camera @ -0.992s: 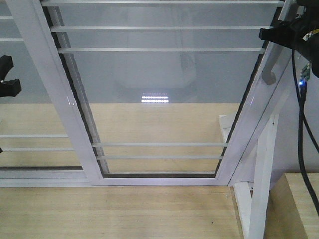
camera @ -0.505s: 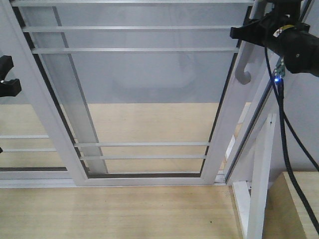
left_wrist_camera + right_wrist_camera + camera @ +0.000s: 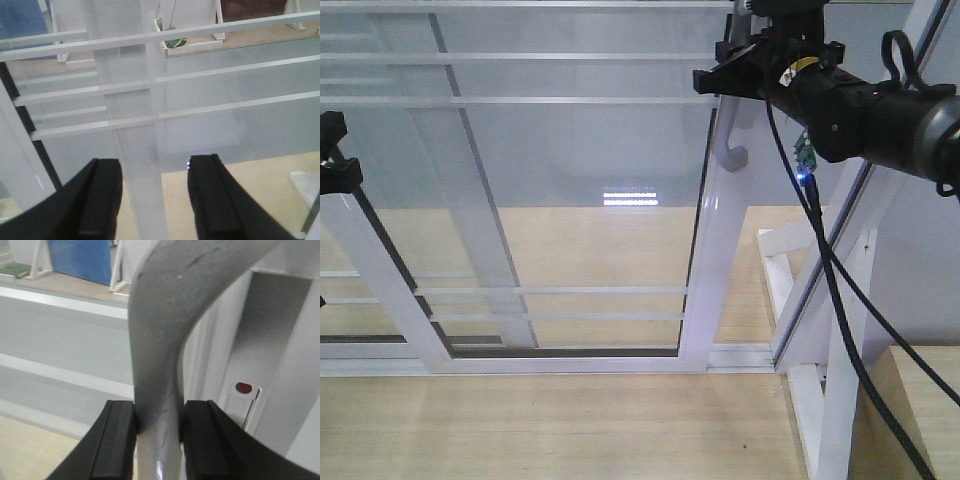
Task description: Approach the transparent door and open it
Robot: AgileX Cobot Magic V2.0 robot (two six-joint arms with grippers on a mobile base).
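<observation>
well, the right gripper (image 3: 156, 440) is pinched on the curved grey handle (image 3: 165, 340), with a black pad pressed flat against each side of the lower stem, so the jaws are shut tight on it. from the front view, that arm reaches in from the upper right with a black cable (image 3: 840, 300) trailing down from it and a small blue light (image 3: 803, 178) glowing under the wrist. the transparent door (image 3: 570, 200) fills the middle of the front view, its white stile and handle just left of the arm. a clear gap shows between that stile and the slanted white outer frame (image 3: 840, 250) at the right, and the bottom track (image 3: 740, 355) lies bare across that gap, so the door stands partly open. behind the door's left part, the other white-framed glass panel (image 3: 380, 290) overlaps it. the left gripper (image 3: 155, 200) hangs at the left edge, its two black fingers spread apart and holding nothing; a white upright bar shows between them, and whether it touches them i cannot tell. pale wooden floor (image 3: 570, 420) runs along the bottom.
</observation>
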